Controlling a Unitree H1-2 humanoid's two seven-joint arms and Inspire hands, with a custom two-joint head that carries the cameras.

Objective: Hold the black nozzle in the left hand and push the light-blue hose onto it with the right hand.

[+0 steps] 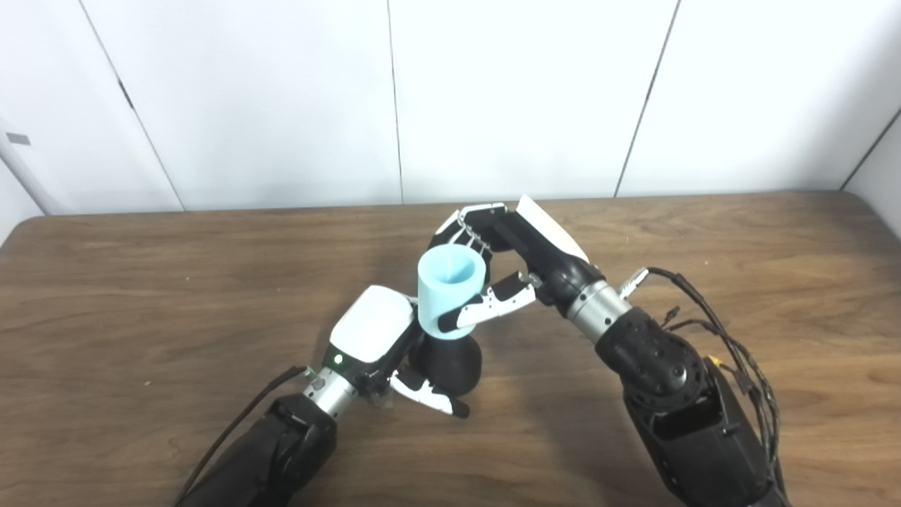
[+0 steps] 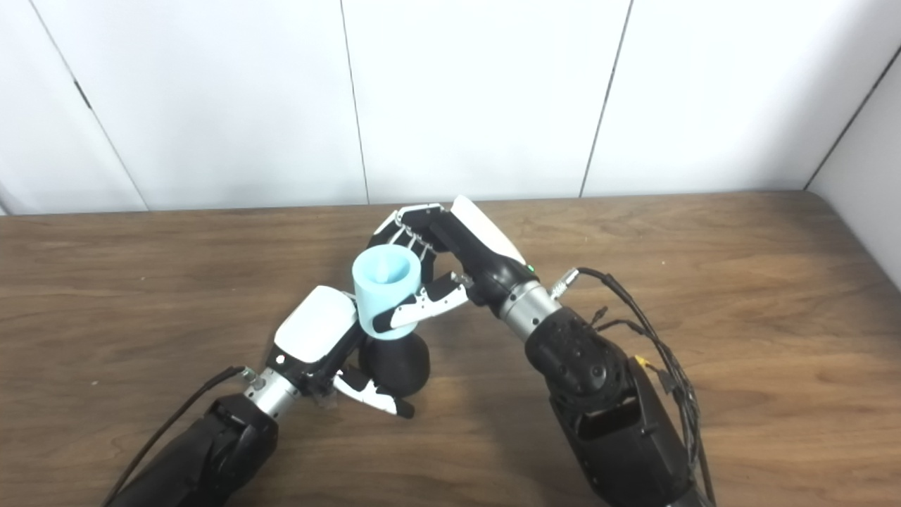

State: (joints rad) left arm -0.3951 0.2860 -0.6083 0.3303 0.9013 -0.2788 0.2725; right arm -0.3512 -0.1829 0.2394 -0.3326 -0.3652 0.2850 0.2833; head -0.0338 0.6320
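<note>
A short light-blue hose, a hollow cylinder with its open end facing up, sits on top of the black rounded nozzle. My right hand is shut on the hose, thumb across its front and fingers behind it. My left hand is shut on the nozzle from the left, its thumb curling under the nozzle's front. Hose and nozzle meet at the nozzle's narrow top; how far the hose is seated is hidden. In the right eye view the hose and nozzle stand the same way.
The brown wooden table stretches to both sides, with white wall panels behind it. Loose cables hang off my right forearm.
</note>
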